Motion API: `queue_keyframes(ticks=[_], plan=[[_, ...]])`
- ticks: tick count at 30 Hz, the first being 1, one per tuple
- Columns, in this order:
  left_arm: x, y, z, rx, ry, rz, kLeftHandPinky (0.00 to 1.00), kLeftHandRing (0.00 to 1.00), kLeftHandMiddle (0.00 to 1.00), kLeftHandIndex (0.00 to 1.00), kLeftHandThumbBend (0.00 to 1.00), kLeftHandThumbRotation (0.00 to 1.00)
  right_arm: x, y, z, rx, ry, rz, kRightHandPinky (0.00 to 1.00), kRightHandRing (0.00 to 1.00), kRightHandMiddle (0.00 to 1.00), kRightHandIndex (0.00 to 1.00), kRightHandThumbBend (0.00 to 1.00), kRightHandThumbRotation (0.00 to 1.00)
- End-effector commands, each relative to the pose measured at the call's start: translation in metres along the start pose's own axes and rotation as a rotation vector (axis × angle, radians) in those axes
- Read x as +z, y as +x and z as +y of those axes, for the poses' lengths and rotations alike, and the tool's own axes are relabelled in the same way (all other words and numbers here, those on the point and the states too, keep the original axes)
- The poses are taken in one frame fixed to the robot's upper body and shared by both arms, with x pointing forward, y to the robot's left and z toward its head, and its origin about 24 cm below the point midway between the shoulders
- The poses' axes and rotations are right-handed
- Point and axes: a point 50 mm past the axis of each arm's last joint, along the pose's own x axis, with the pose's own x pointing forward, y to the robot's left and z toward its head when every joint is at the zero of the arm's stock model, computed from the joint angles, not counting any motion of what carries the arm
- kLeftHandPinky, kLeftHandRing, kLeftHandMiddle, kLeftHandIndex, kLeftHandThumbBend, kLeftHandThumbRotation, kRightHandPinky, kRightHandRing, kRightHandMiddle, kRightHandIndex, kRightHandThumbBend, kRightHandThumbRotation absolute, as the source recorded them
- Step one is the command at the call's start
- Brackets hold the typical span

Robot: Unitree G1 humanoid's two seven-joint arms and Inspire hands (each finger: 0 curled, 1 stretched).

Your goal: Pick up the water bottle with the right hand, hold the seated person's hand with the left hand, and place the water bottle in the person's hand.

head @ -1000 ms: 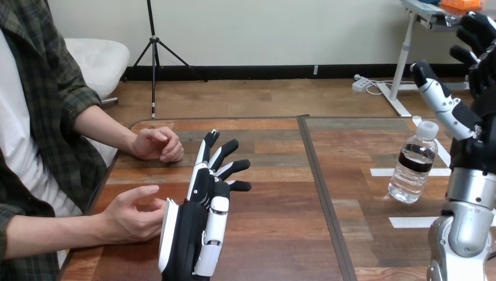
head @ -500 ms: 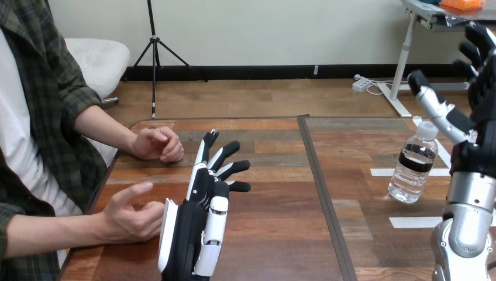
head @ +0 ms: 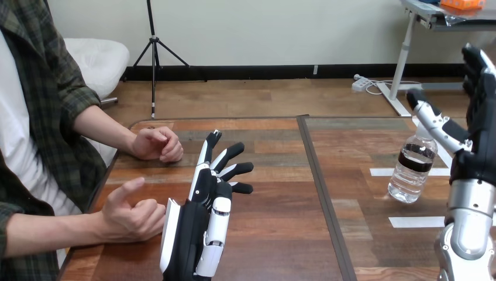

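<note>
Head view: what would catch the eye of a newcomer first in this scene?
The robot's left hand stands upright at the table's left half, fingers spread, close beside the person's nearer hand at the view's lower left. At the right, the right hand is raised open beside the water bottle, which stands upright on the table, not yet grasped.

White wall (head: 263,29) above a black baseboard (head: 263,71), wooden floor (head: 251,96); a tripod (head: 153,52) (black) stands near a white seat (head: 96,61).
</note>
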Motion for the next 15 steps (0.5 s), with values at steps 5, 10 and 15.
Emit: queue_keyframes(ticks=[5,10,15], plan=[[0.007,0.017,-0.008,0.005,-0.035,-0.074,0.62,0.76,0.86,0.97,0.20,1.00,0.012,0.026,0.008,0.023,-0.010,-0.035,0.94,0.93,0.90,0.85,0.64,0.00],[0.008,0.016,-0.008,0.007,-0.030,-0.075,0.62,0.76,0.86,0.97,0.21,1.00,0.009,0.026,0.008,0.028,-0.041,-0.017,0.93,0.92,0.89,0.85,0.64,0.00],[0.008,0.016,-0.007,0.008,-0.025,-0.076,0.62,0.76,0.86,0.97,0.22,1.00,0.004,0.026,0.009,0.027,-0.030,0.022,0.92,0.92,0.89,0.84,0.64,0.00]])
